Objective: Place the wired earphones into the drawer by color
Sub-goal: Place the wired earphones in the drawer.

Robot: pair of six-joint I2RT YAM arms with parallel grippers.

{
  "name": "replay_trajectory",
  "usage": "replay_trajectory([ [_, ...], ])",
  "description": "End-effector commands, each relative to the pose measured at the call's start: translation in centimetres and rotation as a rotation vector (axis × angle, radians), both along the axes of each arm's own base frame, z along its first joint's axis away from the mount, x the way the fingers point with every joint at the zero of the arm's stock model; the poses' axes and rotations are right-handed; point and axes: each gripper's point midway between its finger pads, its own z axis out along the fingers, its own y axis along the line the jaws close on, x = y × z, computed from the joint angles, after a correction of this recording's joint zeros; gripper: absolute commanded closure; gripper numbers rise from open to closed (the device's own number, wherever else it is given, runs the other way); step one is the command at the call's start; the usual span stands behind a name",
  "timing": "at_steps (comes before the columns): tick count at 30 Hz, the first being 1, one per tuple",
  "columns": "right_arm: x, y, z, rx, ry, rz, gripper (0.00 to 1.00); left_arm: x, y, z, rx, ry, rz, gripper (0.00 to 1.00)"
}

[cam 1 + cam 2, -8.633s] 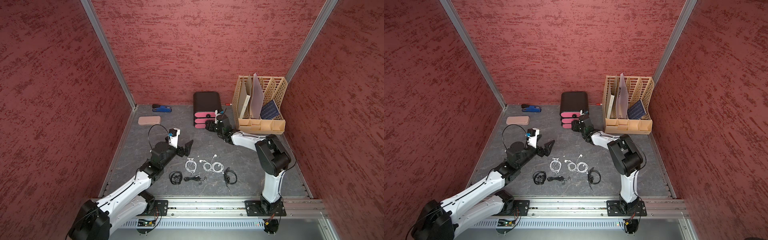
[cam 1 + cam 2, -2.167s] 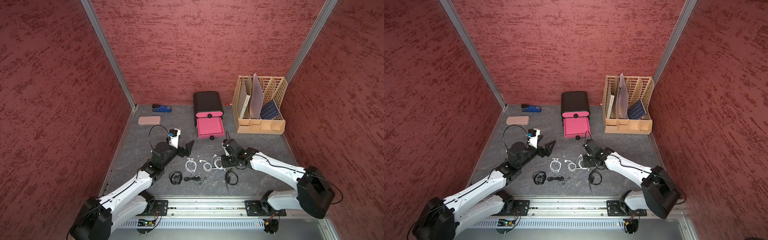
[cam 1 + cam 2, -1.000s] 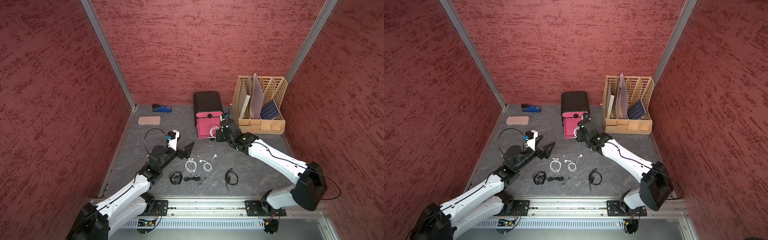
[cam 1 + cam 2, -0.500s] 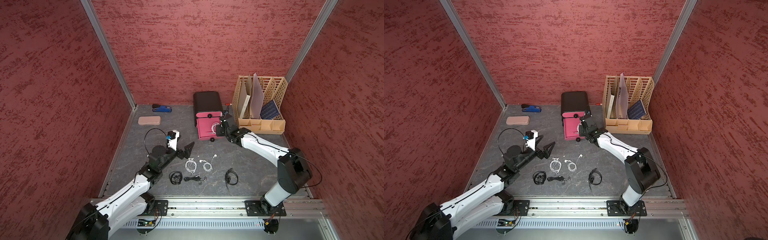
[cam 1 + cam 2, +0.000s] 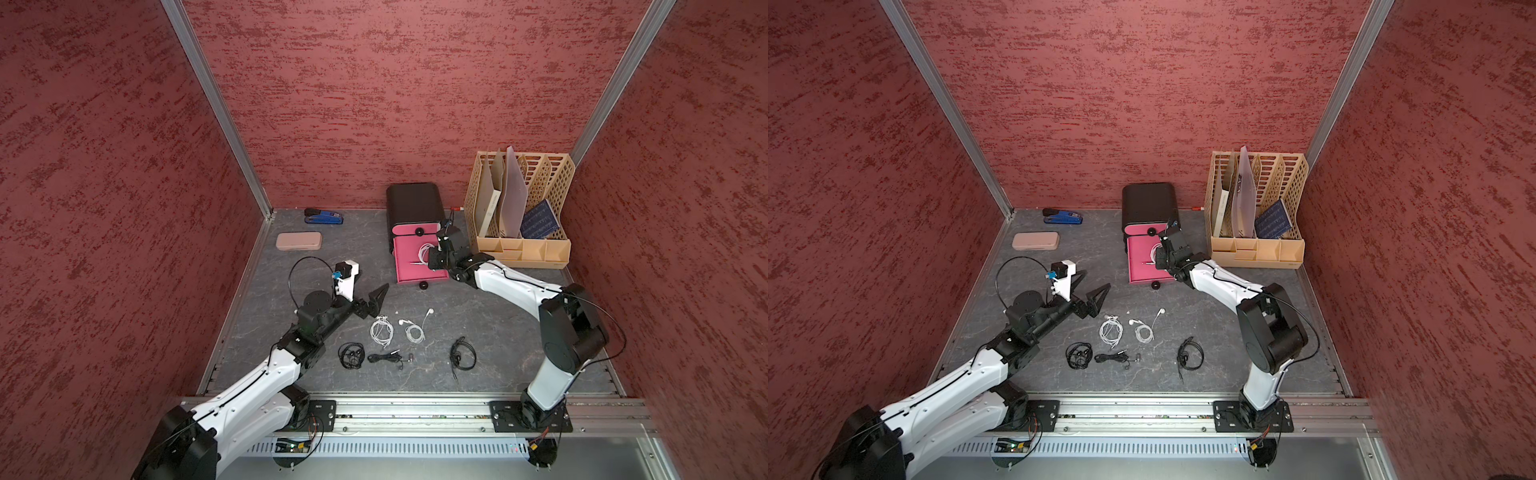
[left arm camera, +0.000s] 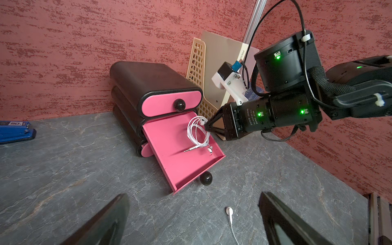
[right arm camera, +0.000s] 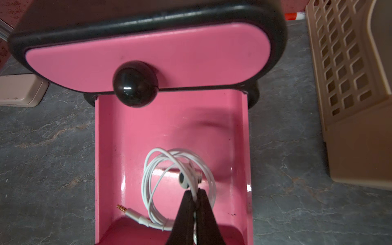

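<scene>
Two grippers are reaching over the grey table point(image 5: 507, 332). The right gripper point(image 7: 194, 194) is pinching tight on the held white bundle point(image 7: 148, 180) of earphone cable. It is holding that bundle over the open drawer point(image 5: 405, 272), toward the drawer's right side. The loops are hanging down into the pink drawer, and the plug point(image 7: 122, 207) is sticking out to the left. Whether the cable is touching the drawer floor is hard to tell. The open drawer is coming out of the middle of the black drawer box point(image 5: 411, 201) at the far side of the table.

The left gripper point(image 5: 1090, 287) is hovering on the left with its fingers spread wide, holding nothing.

Five more earphones are lying on the table, nearer than the drawer. The left white bundle point(image 5: 381, 330) and the right white bundle point(image 5: 414, 332) are lying side by side, just right of the left gripper. The left black bundle point(image 5: 351, 355), the middle black bundle point(image 5: 388, 357) and the right black bundle point(image 5: 462, 355) are lying in a row nearer the front.
</scene>
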Motion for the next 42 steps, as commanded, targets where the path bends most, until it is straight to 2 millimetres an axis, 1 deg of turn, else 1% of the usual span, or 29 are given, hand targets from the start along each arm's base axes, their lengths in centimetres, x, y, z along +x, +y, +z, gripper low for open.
replay_trajectory([
  [1,0.4,0.2,0.0,0.041,-0.015,-0.004,0.95,0.0,0.0,0.0,0.004,-0.016,-0.002,0.00],
  [5,0.1,-0.1,-1.2,0.033,0.007,-0.011,0.94,0.0,0.0,0.0,0.003,-0.015,-0.005,0.00],
  [11,-0.1,-0.5,-1.9,0.029,0.021,-0.017,0.90,-0.1,0.0,0.0,-0.001,-0.008,-0.007,0.00],
  [13,-0.2,-0.6,-1.9,0.030,0.022,-0.017,0.84,-0.1,0.0,0.0,-0.002,-0.007,-0.006,0.00],
  [16,-0.6,-0.9,-1.6,0.027,0.022,-0.018,0.67,0.0,-0.1,-0.1,-0.007,0.000,-0.005,0.00],
  [18,-0.8,-1.1,-1.1,0.022,0.017,-0.019,0.59,0.2,-0.2,-0.4,-0.010,0.012,-0.007,0.00],
  [22,-1.9,-1.7,0.0,0.011,0.015,-0.007,0.55,0.4,-0.4,-0.6,-0.009,0.034,-0.006,0.00],
  [25,-3.4,-2.4,0.7,0.010,0.020,0.002,0.52,0.6,-0.5,-1.0,0.004,0.069,0.003,0.00],
  [29,-5.9,-3.9,1.6,0.001,0.016,0.012,0.48,0.5,-0.5,-2.8,0.016,0.169,0.035,0.00],
  [30,-6.5,-4.1,1.1,-0.009,0.027,0.018,0.47,0.5,-0.4,-3.3,0.020,0.200,0.048,0.00],
  [31,-7.3,-4.6,2.0,-0.008,0.009,0.022,0.46,0.4,-0.3,-4.1,0.028,0.238,0.059,0.00],
  [32,-7.9,-5.1,2.3,-0.016,0.004,0.024,0.45,0.2,-0.2,-4.8,0.038,0.277,0.069,0.00],
  [35,-9.5,-6.0,2.2,-0.044,-0.013,0.047,0.43,-0.6,0.1,-7.1,0.077,0.397,0.099,0.00],
  [37,-10.3,-6.5,2.0,-0.050,-0.021,0.051,0.40,-1.2,0.4,-8.4,0.109,0.470,0.113,0.00],
  [42,-11.7,-6.9,1.6,-0.024,-0.069,0.066,0.39,-2.8,1.0,-11.1,0.203,0.615,0.145,0.00],
])
